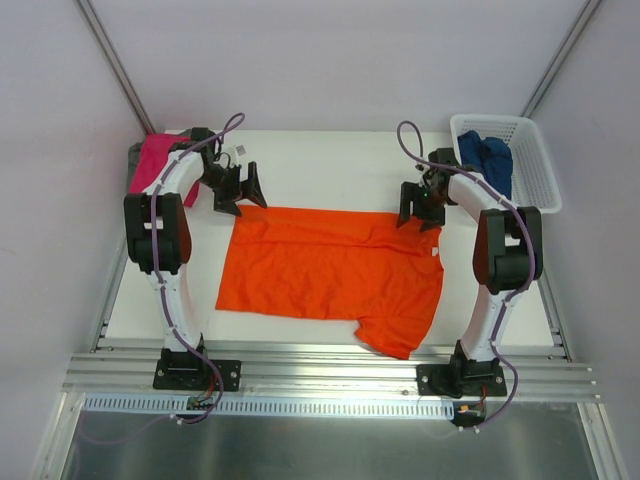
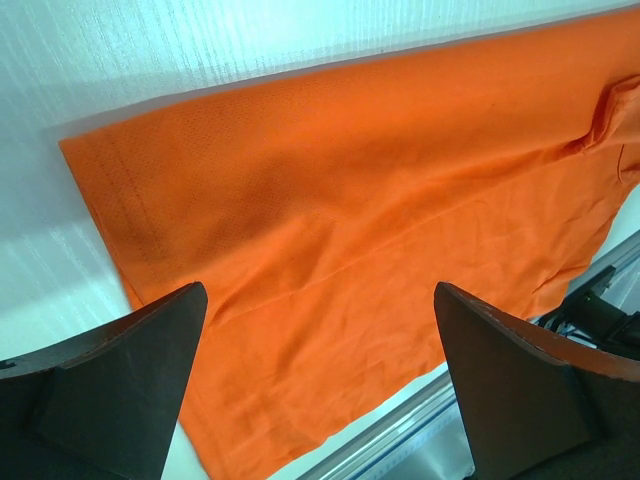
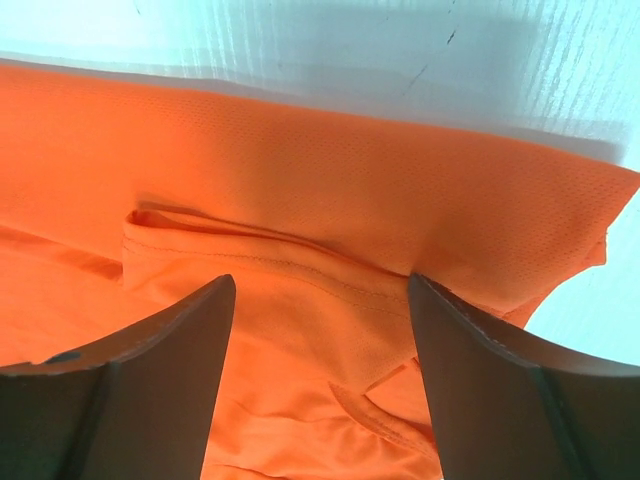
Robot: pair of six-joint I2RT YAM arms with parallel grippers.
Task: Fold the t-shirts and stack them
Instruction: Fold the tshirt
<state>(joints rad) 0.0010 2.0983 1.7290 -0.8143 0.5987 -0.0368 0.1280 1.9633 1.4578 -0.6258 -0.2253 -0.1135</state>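
Note:
The bright orange t-shirt (image 1: 330, 270) lies spread flat across the middle of the table, one sleeve hanging toward the near edge. My left gripper (image 1: 243, 196) hovers open over the shirt's far left corner, and the left wrist view shows orange cloth (image 2: 350, 200) and white table below its spread fingers (image 2: 150, 350). At the far right edge my right gripper (image 1: 420, 214) stands open, fingertips down at the cloth. A stitched fold of the shirt (image 3: 300, 265) lies between them. A magenta pink t-shirt (image 1: 160, 160) lies on a grey t-shirt (image 1: 134, 160) at the far left. A dark blue t-shirt (image 1: 487, 158) sits in the basket.
The white lattice basket (image 1: 535, 170) stands at the far right corner of the table. An aluminium rail (image 1: 330, 370) runs along the near edge, carrying both arm bases. Grey walls close in on the left and right sides.

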